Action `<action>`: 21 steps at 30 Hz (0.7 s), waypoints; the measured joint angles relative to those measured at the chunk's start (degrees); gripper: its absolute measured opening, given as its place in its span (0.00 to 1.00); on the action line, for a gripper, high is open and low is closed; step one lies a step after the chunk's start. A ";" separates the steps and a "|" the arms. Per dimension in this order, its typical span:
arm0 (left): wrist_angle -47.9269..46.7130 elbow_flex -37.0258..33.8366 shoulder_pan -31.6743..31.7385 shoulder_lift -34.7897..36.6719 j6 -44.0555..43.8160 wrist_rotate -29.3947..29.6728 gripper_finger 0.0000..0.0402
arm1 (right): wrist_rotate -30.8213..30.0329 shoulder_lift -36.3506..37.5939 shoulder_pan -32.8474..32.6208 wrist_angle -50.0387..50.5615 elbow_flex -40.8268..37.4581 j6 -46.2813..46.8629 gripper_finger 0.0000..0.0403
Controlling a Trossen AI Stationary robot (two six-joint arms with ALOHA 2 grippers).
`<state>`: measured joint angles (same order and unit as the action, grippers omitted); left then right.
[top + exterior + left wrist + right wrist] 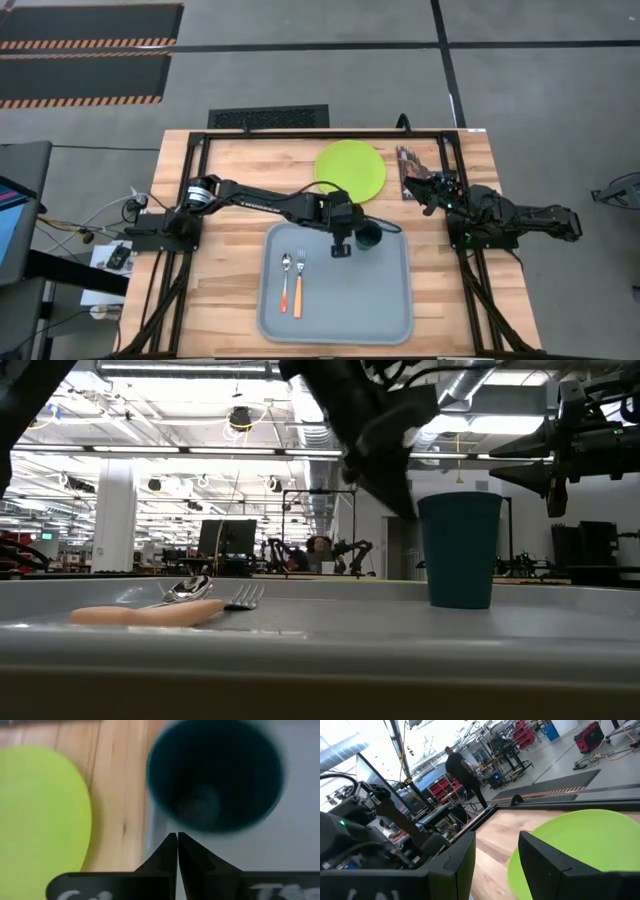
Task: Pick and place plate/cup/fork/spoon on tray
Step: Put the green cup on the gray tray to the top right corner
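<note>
Teal cup [368, 237] stood on the tray's [390, 310] far right; left gripper [341, 243], jaws clenched empty, hovered beside it and risked toppling it. Right gripper [432, 186] waited, jaws parted.

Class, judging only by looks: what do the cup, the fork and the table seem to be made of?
Cup: probably plastic, with an even matte teal wall and no gleam.
Fork: shiny silver tines suggest metal; the plain orange handle looks like plastic.
Table: wood, with pale planks and visible grain.
</note>
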<state>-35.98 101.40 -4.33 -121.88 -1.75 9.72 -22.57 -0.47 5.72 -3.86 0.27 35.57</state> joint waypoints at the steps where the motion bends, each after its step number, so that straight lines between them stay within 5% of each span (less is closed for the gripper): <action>1: 1.30 -0.19 0.10 0.04 -0.42 -0.72 0.00 | 0.00 0.00 0.00 0.00 0.00 0.00 0.43; 14: 7.05 -0.36 1.39 -0.03 -0.95 -0.93 0.00 | 0.02 0.00 0.00 0.00 0.00 0.00 0.43; 21: 1.69 -0.35 2.78 -0.03 -1.88 -1.91 0.00 | 0.02 0.00 0.00 0.02 0.00 0.00 0.43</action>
<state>-34.29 101.05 -1.55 -121.91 -3.63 7.81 -22.54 -0.47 5.72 -3.84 0.27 35.57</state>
